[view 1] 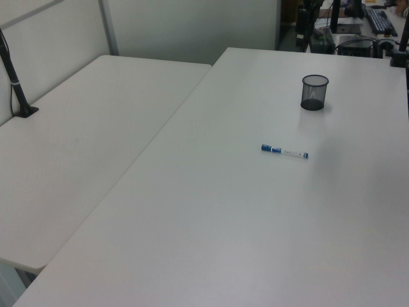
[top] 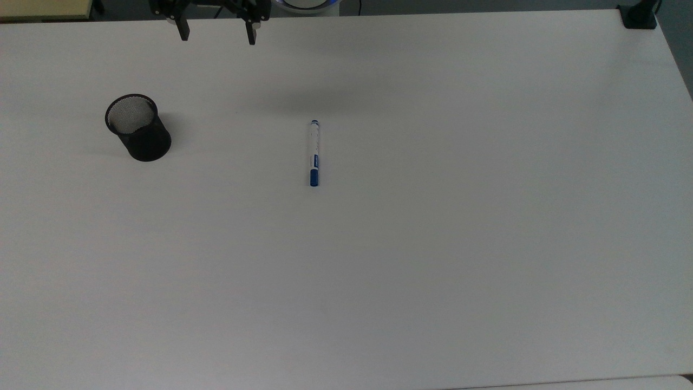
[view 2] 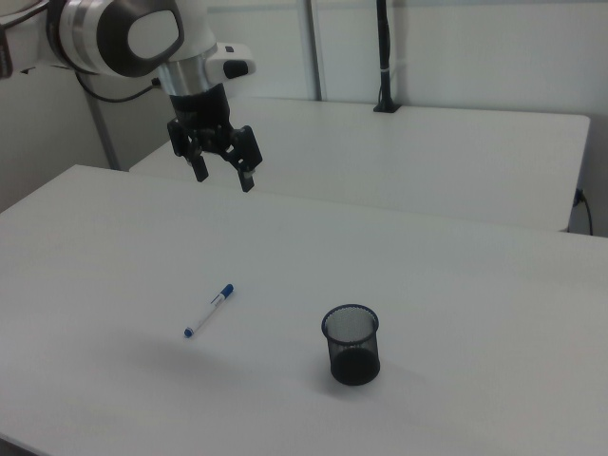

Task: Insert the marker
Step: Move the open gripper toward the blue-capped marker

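The gripper [view 2: 224, 177] hangs in the air with its two black fingers spread wide apart — nothing is between them and they touch nothing. In the top view the gripper [top: 215, 38] sits at the table's far edge. The marker [top: 314, 153] lies flat on the white table [top: 433, 244], below the gripper and off to the top view's right, blue cap pointing away from the gripper. The black mesh cup [top: 138, 128] stands upright below the gripper toward the top view's left, well apart from the marker [view 2: 209, 311]. Bare tabletop surrounds both — wide open room between gripper, marker and cup [view 2: 351, 344].
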{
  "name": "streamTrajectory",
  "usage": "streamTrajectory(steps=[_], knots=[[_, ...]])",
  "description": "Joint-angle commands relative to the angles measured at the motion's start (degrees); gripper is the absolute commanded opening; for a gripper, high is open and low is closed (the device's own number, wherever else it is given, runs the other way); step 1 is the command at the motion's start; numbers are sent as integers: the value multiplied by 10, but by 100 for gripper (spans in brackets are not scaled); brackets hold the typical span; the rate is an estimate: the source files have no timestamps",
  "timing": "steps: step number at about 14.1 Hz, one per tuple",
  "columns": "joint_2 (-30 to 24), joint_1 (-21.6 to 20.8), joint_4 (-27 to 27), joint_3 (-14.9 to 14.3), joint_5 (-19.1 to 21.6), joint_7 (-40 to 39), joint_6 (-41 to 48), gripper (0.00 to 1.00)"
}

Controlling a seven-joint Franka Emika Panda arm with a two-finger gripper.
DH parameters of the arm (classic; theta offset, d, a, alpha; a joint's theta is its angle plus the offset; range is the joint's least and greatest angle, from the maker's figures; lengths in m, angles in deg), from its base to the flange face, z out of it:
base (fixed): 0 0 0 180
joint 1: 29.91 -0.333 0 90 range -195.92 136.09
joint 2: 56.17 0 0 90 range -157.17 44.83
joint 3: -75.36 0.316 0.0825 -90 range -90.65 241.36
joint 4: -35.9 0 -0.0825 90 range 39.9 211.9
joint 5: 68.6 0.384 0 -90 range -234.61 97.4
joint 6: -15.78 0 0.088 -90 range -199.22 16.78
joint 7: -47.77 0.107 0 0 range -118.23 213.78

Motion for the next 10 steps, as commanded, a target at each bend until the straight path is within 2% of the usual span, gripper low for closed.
streamTrajectory(steps=[1, 4, 8, 10], knots=[[1, 2, -7, 2, -5, -11, 1, 100], [1, 2, -4, 2, -5, -23, 5, 100], [3, 8, 28, 2, -7, -163, 5, 100], [26, 4, 36, 3, -8, -172, -9, 100]])
